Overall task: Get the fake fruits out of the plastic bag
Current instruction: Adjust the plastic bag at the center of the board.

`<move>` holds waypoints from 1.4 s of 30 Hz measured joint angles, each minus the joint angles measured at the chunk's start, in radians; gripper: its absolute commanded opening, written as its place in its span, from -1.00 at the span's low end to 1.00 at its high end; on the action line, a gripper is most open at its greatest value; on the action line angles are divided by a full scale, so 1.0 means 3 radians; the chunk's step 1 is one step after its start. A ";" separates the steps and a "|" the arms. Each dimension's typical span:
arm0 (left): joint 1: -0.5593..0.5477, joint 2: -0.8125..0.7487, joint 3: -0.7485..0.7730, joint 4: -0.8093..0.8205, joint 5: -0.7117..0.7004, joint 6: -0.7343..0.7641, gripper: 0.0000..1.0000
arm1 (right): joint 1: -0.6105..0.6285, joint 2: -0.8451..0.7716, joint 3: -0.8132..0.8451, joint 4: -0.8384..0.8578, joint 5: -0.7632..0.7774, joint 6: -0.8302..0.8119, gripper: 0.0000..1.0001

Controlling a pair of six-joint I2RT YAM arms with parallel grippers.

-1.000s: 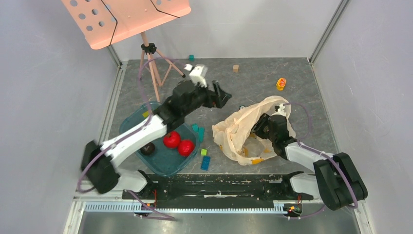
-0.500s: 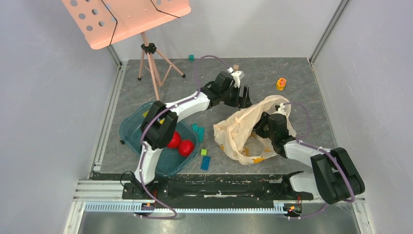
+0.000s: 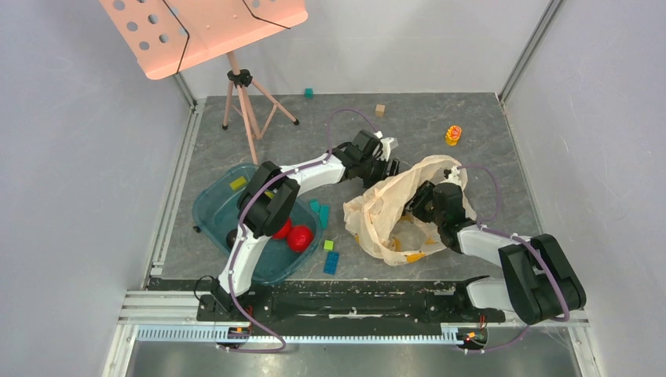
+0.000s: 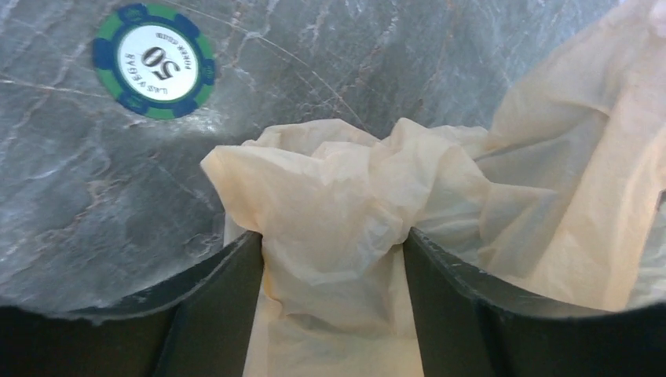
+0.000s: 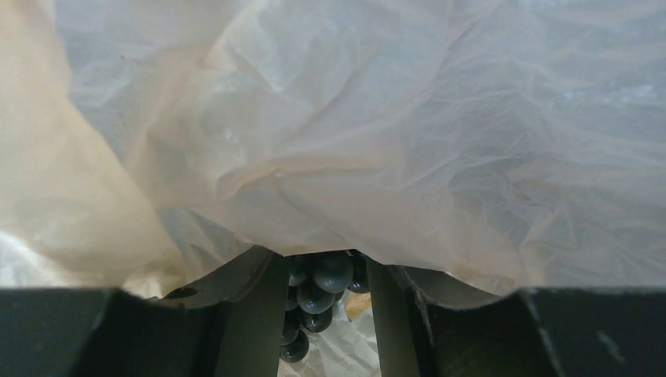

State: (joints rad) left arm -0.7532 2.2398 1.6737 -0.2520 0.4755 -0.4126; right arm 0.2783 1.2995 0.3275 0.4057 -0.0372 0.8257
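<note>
Top external view: the large crinkly peach-beige plastic bag point(image 3: 385, 216) lies open on the grey marbled tabletop point(image 3: 487, 157). Bare surface runs beyond the bag and to its right, up to the wall rails. The left tool point(image 3: 386, 169) is at the bag's far-left rim. The left wrist view shows its fingers point(image 4: 212, 314) on either side of a bunched fold and touching it, but I cannot tell whether they pinch. One green-and-white poker chip point(image 4: 154, 60) lies just beyond that rim. The right tool point(image 3: 416, 206) reaches into the bag's mouth, closed on the one bunch of small dark grapes point(image 5: 318, 290), which sits inside the bag. Left of the bag, the teal translucent tray point(image 3: 208, 208) holds two glossy red apple-like balls point(image 3: 299, 238). Four small blocks point(image 3: 331, 263) lie between tray and bag.
</note>
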 measured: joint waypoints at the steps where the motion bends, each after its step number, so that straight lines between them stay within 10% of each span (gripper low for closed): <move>1: -0.0006 0.0003 -0.0008 0.0014 0.0027 -0.0006 0.15 | -0.0003 0.0009 -0.0001 0.0006 0.0000 -0.0001 -0.15; 9: -0.0024 0.0027 -0.0206 0.0282 0.0259 -0.0122 -0.96 | -0.0004 0.0017 -0.0019 0.0037 -0.0003 -0.0034 -0.15; 42: -0.0137 -0.0832 -0.0875 0.1462 0.0785 -0.1040 -0.91 | -0.0006 -0.1418 -0.0736 0.0249 -0.0137 -0.0240 0.13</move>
State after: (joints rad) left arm -0.7944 1.9903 1.4113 0.1867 0.7109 -0.7246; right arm 0.2764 0.8742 0.1066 0.4805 -0.0784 0.7536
